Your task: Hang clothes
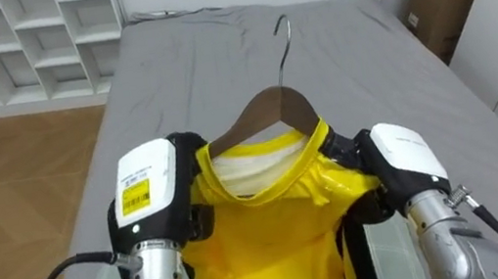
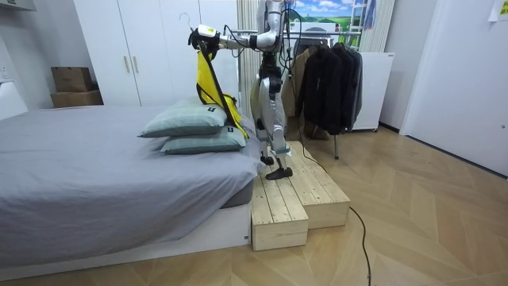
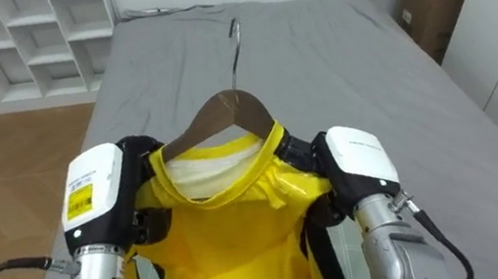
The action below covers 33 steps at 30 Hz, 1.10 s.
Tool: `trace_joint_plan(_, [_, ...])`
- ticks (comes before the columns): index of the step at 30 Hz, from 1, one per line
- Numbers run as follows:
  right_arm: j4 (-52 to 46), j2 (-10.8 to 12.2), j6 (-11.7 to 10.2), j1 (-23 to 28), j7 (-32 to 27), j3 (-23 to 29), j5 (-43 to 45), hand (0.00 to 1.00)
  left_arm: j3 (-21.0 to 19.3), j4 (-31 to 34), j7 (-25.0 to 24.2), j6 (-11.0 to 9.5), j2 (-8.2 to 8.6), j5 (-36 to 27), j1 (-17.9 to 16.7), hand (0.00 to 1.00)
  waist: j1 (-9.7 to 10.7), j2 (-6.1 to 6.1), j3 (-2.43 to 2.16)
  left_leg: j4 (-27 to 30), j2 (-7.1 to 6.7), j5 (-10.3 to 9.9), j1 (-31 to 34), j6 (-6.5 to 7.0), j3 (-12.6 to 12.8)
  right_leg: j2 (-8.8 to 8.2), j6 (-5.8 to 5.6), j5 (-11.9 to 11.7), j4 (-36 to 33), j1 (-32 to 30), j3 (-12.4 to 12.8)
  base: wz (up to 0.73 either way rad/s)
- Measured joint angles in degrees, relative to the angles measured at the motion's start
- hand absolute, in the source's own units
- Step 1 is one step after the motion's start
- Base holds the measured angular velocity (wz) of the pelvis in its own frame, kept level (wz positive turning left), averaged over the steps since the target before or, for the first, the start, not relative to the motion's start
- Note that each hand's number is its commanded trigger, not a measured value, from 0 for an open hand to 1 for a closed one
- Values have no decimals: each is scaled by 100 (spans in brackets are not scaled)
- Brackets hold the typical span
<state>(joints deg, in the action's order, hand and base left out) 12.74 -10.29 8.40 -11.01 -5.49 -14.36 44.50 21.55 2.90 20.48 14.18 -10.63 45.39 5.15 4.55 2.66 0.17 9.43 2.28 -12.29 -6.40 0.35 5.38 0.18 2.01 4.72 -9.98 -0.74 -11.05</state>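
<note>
A glossy yellow garment [image 1: 264, 236] with a white inner collar hangs on a brown wooden hanger [image 1: 269, 109], raised in the air in front of the robot's chest. The hanger's bar runs side to side across the robot's front, and each end meets one hand. The left hand [image 1: 150, 189] sits at the garment's left shoulder and the right hand [image 1: 408, 160] at its right shoulder, so neither is nearer than the other. The dark fingers of the right hand close on the yellow cloth at its end of the hanger, and the left hand is opening to release the garment where it covers the hanger. The thin metal hook [image 1: 282, 40] rises from the middle of the hanger, between the two hands, and points up and away from the robot, over the grey bed [image 1: 217, 55].

In the room view the robot stands on a low wooden platform [image 2: 294, 195] at the bed's side, facing the bed. The clothes rack of dark coats [image 2: 325, 75] stands behind it, on the room view's right. The hook therefore points away from the rack, so hanging the garment probably calls for a turn towards the rack.
</note>
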Motion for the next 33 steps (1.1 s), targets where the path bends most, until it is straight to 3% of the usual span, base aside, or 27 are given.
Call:
trace_joint_plan(4, [258, 135, -22, 5, -1, 1, -20, 100, 58, -13, -178, -56, 43, -95, 0, 0, 5, -2, 5, -5, -1, 0, -9, 0, 4, -5, -1, -1, 1, 8, -9, 0])
trace_joint_plan(9, [302, 133, -35, 121, 4, 21, -235, 100, 109, -62, -253, -176, 37, -438, -18, 0, -15, -21, 18, -8, 2, 0, -57, 0, 1, -5, -1, 0, 24, 73, 6, 1])
trace_joint_plan(12, [360, 122, -52, 122, 7, 19, -305, 100, 111, -60, -250, -395, 33, -725, -18, 0, -28, -47, 37, -17, -2, 0, -83, 0, 35, -6, -3, 2, 19, 82, 35, -5])
trace_joint_plan(17, [497, 66, -344, 134, -5, 251, -289, 100, -51, -42, -248, -809, 35, -758, -18, 0, -94, -88, 62, -17, 1, 0, -103, 0, 138, 2, -3, 2, 14, 56, 134, -9])
trace_joint_plan(20, [490, 1, -493, 253, -123, 500, -352, 100, -165, 34, -248, -870, -30, -760, -21, 0, -108, -108, 63, -18, 5, -1, -106, -1, 147, 9, -2, 4, 17, 59, 139, -2])
trace_joint_plan(26, [491, -67, -525, 655, -359, 823, -621, 100, -419, 35, -224, -950, -43, -760, -178, 0, -185, -115, 56, -14, 1, -1, -99, -1, 202, 1, -11, 11, 21, 44, 134, -1])
trace_joint_plan(33, [645, -78, -583, 735, -532, 1339, -925, 100, -850, 7, -66, -1045, -117, -771, -460, 0, -130, -114, 39, -12, 7, -1, -113, -1, 206, -13, -11, 11, -82, 12, 133, 0])
